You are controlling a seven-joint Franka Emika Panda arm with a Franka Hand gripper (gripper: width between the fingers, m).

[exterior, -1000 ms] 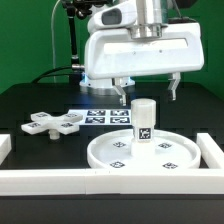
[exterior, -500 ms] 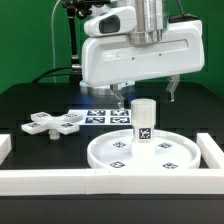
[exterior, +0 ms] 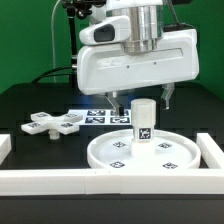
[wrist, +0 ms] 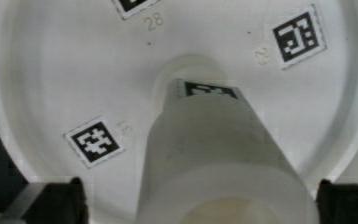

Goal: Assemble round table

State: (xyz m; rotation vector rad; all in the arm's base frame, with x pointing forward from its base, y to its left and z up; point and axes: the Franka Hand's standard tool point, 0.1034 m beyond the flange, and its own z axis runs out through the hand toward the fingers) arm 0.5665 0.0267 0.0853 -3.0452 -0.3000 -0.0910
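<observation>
The large rimmed round disc lies flat on the table, and its tagged face fills the wrist view. The short cylinder leg stands upright on the disc and also shows in the wrist view. My gripper hangs just above the leg's top with its jaws open. One dark fingertip shows on each side of the leg, with a gap to it. In the wrist view the gripper straddles the leg. The cross-shaped base lies on the table at the exterior view's left.
The marker board lies behind the disc. A long white border rail runs along the front. Another rail runs at the exterior view's right. A short rail end stands at the left.
The gripper has come down and slightly forward over the leg. The leg, disc and cross base have not moved.
</observation>
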